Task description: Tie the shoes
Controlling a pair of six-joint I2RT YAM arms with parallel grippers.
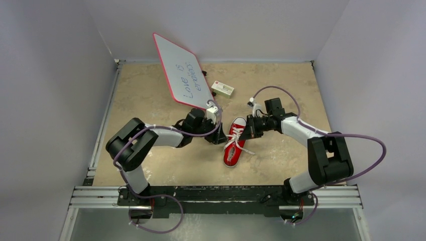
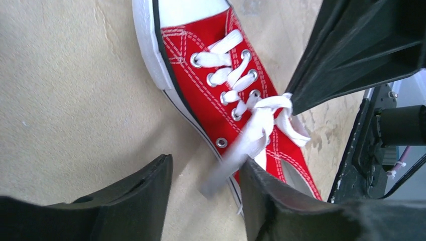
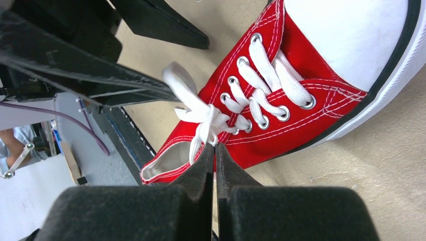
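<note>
Red sneaker (image 1: 234, 143) is lying on the tan tabletop (image 1: 150, 100) near its middle, sole down, running roughly near-to-far, between the two arms' working ends. Its white laces (image 3: 261, 83) are crossing through the metal eyelets and gathering into a loose knot over the tongue, with loops and free ends spilling off both sides. The white toe cap (image 3: 346, 35) is filling the upper right corner of the right wrist view. Left gripper (image 2: 206, 165) is hovering low beside the sneaker's side wall with its jaws spread. One flat lace end (image 2: 228, 168), blurred, is hanging in the gap close to the right-hand finger (image 2: 271, 201), and neither finger is clamping it. Right gripper (image 3: 215, 148) is reaching in from the opposite side at the knot. Its jaws are pressed together, with only a thin slit showing between them. Lace strands are running from the knot straight into the tips, so they appear to be pinching a lace there. The left wrist view is showing the same contact, with a dark fingertip touching the lace loop. Behind the left arm, a red-edged whiteboard (image 1: 182, 70) with blue handwriting is standing tilted. A small white box (image 1: 222, 89) is sitting on the tabletop just beside the whiteboard's lower corner, well apart from the sneaker.
</note>
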